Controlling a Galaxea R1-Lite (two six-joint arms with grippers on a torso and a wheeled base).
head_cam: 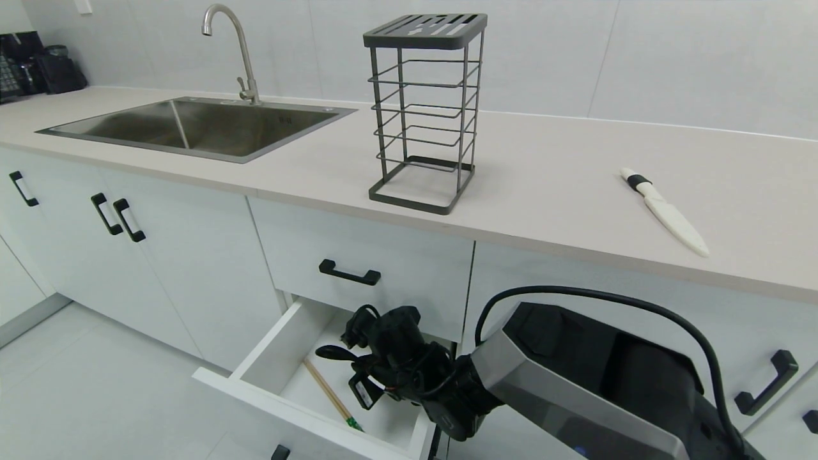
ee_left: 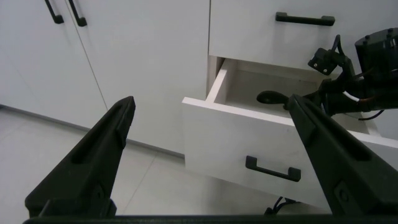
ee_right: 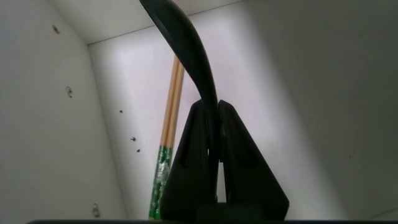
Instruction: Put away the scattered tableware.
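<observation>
A black spoon (head_cam: 332, 352) (ee_right: 185, 43) hangs over the inside of the open white drawer (head_cam: 255, 358) below the counter, its handle pinched in my shut right gripper (head_cam: 359, 364) (ee_right: 217, 127). Under it, a pair of wooden chopsticks (head_cam: 330, 396) (ee_right: 168, 121) with green ends lies on the drawer floor. A white knife (head_cam: 664, 211) with a black band lies on the counter at the right. My left gripper (ee_left: 211, 106) is open and holds nothing, out in front of the drawer (ee_left: 249, 143); past it I see the spoon's bowl (ee_left: 270, 98) and the right gripper (ee_left: 348, 93).
A dark wire rack (head_cam: 425, 115) stands in the middle of the counter. A steel sink (head_cam: 192, 124) with a tap is at the back left. Closed cabinet doors and drawers with black handles surround the open drawer.
</observation>
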